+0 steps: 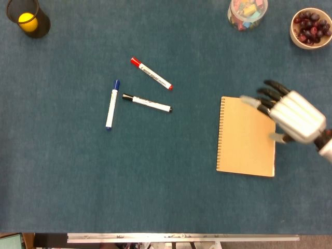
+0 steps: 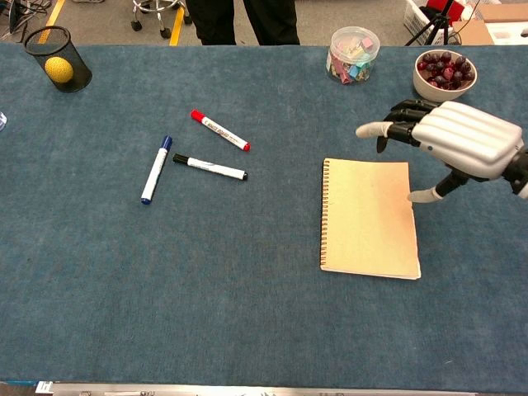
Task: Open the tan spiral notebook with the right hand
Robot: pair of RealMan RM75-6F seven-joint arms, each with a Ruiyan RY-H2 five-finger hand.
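The tan spiral notebook (image 1: pixel 246 136) (image 2: pixel 368 217) lies closed and flat on the blue table, its wire spine along the left edge. My right hand (image 1: pixel 294 115) (image 2: pixel 455 138) hovers above the notebook's upper right corner, lifted off the cover. Its fingers are spread and reach left over the top edge, with the thumb hanging down near the right edge. Nothing is held. My left hand appears in neither view.
Three markers lie at centre left: red-capped (image 1: pixel 151 73), black-capped (image 1: pixel 147 103) and blue-capped (image 1: pixel 112 104). A mesh cup with a yellow ball (image 1: pixel 27 18) stands far left. A jar of coloured bits (image 1: pixel 247 12) and a bowl of dark fruit (image 1: pixel 310 27) stand at the back right.
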